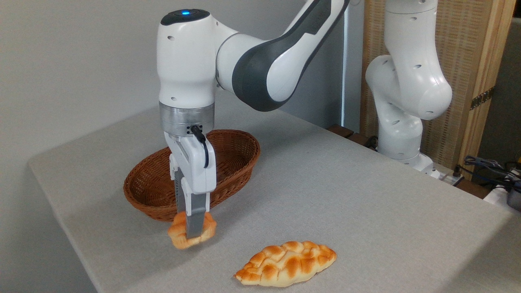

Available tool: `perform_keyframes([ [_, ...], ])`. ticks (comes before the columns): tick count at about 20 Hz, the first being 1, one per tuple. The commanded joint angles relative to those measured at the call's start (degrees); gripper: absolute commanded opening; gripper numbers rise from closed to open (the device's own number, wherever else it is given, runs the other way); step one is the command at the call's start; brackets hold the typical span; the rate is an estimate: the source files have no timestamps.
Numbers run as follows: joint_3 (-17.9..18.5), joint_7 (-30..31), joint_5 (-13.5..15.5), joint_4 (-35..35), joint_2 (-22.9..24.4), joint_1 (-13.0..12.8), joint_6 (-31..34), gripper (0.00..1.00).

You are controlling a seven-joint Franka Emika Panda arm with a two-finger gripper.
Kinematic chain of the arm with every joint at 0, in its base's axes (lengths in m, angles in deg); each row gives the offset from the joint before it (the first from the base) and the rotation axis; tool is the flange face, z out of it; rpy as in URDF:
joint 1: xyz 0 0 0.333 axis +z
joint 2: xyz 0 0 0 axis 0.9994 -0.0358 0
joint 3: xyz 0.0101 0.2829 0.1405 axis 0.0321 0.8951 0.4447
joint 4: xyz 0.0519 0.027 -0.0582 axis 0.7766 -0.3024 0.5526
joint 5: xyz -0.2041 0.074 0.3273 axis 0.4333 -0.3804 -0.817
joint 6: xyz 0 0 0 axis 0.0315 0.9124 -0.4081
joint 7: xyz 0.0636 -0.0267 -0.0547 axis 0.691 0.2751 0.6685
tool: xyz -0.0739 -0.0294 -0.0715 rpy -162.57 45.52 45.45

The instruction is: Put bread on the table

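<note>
Opening its jaws around the small round bread (191, 232), the robot arm releases it at the grey table (346, 195), just in front of a wicker basket (228, 156).

We see a plain pale wall (69, 61) filling the left and rear. To its right stands a woven panel in a light wood frame (468, 61). Below that panel, dark cables (488, 167) lie bunched. Light is soft and even.
</note>
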Motion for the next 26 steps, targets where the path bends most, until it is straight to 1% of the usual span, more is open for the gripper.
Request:
perform_keyframes([
  [1, 0.5, -4.2, 0.4, -0.4, 1.0, 1.3, -0.1, 1.0],
  [4, 0.3, -3.7, 0.4, -0.2, 1.3, 1.2, 0.4, 1.0],
  [6, 0.5, -3.2, 1.1, 1.1, 3.0, 1.3, 3.6, 1.0],
  [7, 0.5, -2.5, 1.5, 2.9, 4.0, 1.3, 6.2, 1.0],
  [10, 0.2, 4.4, 2.4, 11.2, 5.5, 1.3, 19.3, 1.0],
  [11, -0.3, 5.9, 3.6, 13.7, 6.1, 1.3, 23.8, 1.0],
  [12, -0.5, 7.0, 5.4, 15.9, 6.5, 1.3, 27.9, 1.0],
  [13, -1.2, 8.5, 6.4, 18.0, 6.7, 1.3, 31.9, 1.0],
  [14, -2.2, 10.5, 6.5, 19.8, 7.1, 1.8, 35.5, 1.0],
  [15, -3.6, 12.0, 6.5, 21.4, 7.1, 3.5, 38.5, 1.0],
  [16, -6.1, 12.3, 6.6, 22.5, 6.7, 6.1, 40.7, 1.0],
  [17, -9.1, 12.3, 6.6, 22.9, 6.7, 9.0, 41.6, 1.0],
  [18, -11.6, 12.4, 6.6, 22.9, 6.5, 11.2, 41.6, 1.0],
  [19, -12.6, 12.5, 6.4, 23.0, 6.4, 11.7, 41.6, 1.0],
  [20, -12.9, 13.1, 6.0, 23.0, 6.0, 11.7, 41.6, 1.0],
  [22, -14.1, 18.2, 5.9, 23.0, 5.5, 11.7, 41.5, 1.0],
  [26, -14.2, 18.4, 3.8, 23.0, 5.5, 11.7, 41.6, 1.0],
])
